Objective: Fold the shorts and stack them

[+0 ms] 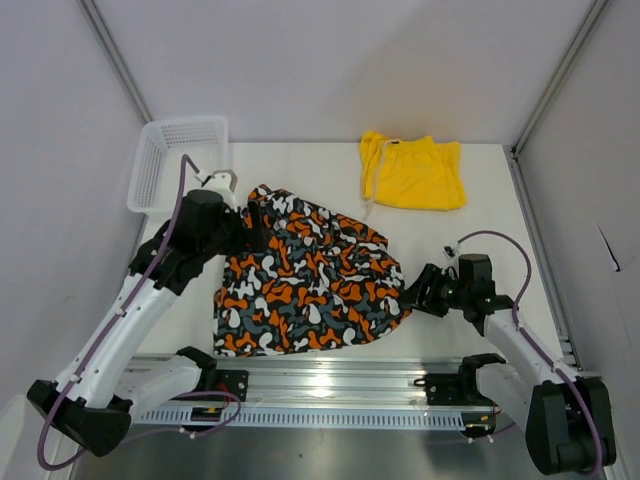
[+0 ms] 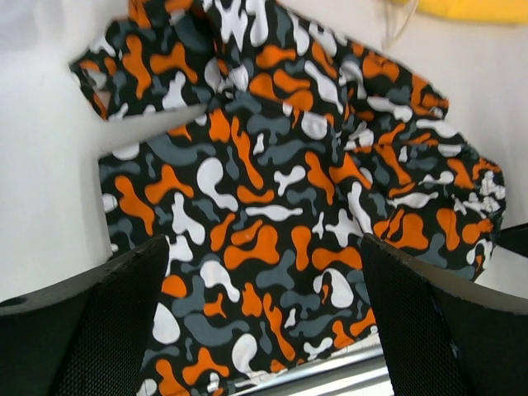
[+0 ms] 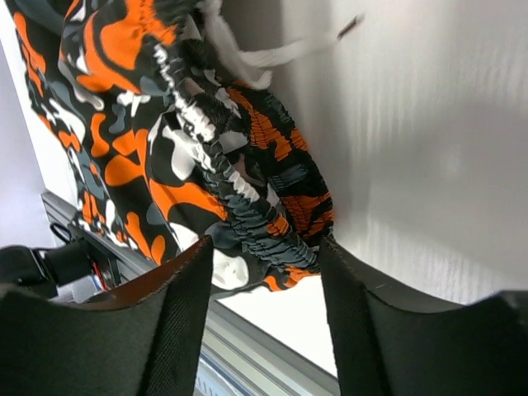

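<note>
Metal rail (image 1: 330, 385) ran along the near edge. Patterned shorts (image 1: 305, 285) lay just past it, mid-table: orange, white and grey blotches on black, spread out but rumpled, with creases bunching toward the right end. Right gripper (image 3: 266, 268) sat at that right edge, fingers (image 3: 177, 305) narrowed on the elastic waistband, fabric filling the gap, a white drawstring trailing past it. Left gripper (image 2: 264, 276) was over the far-left part of the same shorts, fingers (image 2: 124, 305) spread wide, nothing between them. Yellow shorts (image 1: 415, 172) sat further back on the right, flat and roughly square, pale drawstring hanging off the left side, well apart from the patterned pair. White mesh basket (image 1: 175, 160) was at the far-left corner. Table (image 1: 500, 200) was plain white; pale walls (image 1: 330, 60) enclosed it.
</note>
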